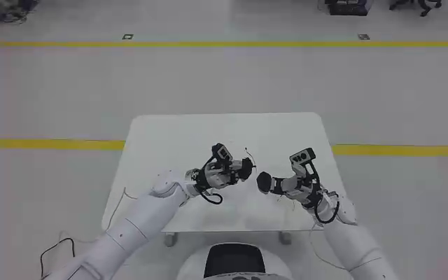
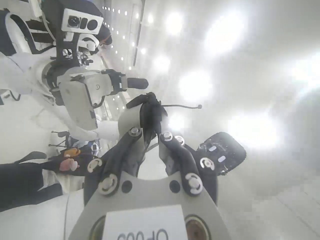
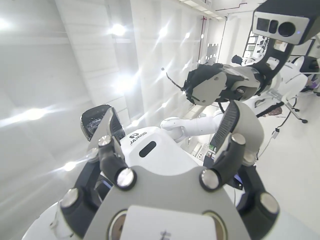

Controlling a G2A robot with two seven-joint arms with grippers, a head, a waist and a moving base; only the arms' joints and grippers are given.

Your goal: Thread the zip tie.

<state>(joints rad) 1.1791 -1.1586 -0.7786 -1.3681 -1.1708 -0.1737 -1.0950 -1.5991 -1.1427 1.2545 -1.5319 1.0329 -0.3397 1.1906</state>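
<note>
The zip tie is a thin black strip held above the white table. My left gripper is shut on it near one end. In the left wrist view the free length of the zip tie sticks out sideways from the left gripper and ends in a small head. My right gripper hovers just beside the left one, a short gap apart. Its own view shows the right gripper open with nothing between its ribbed fingers. Beyond it are the left gripper and the zip tie.
Both arms hang over the near middle of the table. A yellow floor line runs behind the table, another yellow line lies farther back.
</note>
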